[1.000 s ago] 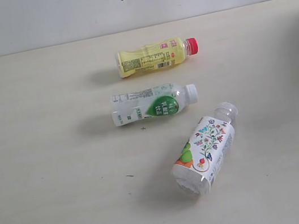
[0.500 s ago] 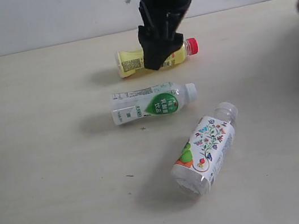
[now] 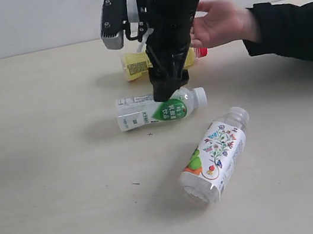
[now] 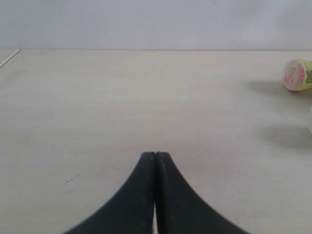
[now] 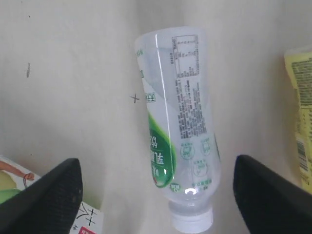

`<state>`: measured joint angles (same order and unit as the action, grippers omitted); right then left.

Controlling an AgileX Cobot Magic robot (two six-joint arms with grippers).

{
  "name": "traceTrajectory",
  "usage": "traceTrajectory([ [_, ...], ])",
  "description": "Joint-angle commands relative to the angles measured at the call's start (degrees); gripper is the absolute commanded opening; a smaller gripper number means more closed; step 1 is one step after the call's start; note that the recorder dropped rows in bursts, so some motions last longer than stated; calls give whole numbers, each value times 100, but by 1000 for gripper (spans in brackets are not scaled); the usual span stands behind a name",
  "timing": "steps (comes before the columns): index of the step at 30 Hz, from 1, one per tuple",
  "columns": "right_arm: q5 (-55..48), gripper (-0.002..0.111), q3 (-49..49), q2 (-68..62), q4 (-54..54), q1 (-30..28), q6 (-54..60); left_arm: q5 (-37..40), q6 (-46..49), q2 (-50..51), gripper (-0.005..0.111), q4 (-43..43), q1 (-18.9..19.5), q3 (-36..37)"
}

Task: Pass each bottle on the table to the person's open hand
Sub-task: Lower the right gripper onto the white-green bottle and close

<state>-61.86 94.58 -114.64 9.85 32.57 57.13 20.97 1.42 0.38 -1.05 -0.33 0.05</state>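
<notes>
Three bottles lie on the table (image 3: 51,170): a yellow one with a red cap (image 3: 136,65) at the back, a green-white label bottle (image 3: 144,113) in the middle, and a white floral label bottle (image 3: 214,158) nearest the front. The clear crushed bottle is out of view. My right gripper (image 3: 170,90) hangs open just above the green-white bottle (image 5: 178,122), one finger (image 5: 48,195) on each side of its neck end, not touching. A person's open hand (image 3: 219,22) waits behind the arm. My left gripper (image 4: 155,155) is shut and holds nothing, well above bare table.
The person's dark sleeve (image 3: 292,31) lies across the back right of the table. The yellow bottle (image 5: 303,136) and the floral bottle's label (image 5: 87,219) flank the right gripper. The left wrist view shows the yellow bottle's base (image 4: 297,74) far off.
The right arm has come down from the top edge, past the yellow bottle, to the green-white bottle. The person's hand has moved in from the right and opened.
</notes>
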Motion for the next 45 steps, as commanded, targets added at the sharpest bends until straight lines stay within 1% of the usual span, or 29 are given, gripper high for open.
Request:
traceTrajectory([
  [1,77,80,-13,-235,76,11,232,-54,-19,-38,0,11,-40,-5],
  [11,269,80,-13,-667,196,11,301,-54,-19,-38,0,11,-40,-5],
  [19,986,80,-13,-916,196,11,301,-54,-19,-38,0,11,-40,-5],
  [43,1398,79,-13,-1508,172,11,283,-54,-19,-38,0,11,-40,-5],
  [45,1398,76,-13,-1508,172,11,283,-54,-19,-38,0,11,-40,-5],
])
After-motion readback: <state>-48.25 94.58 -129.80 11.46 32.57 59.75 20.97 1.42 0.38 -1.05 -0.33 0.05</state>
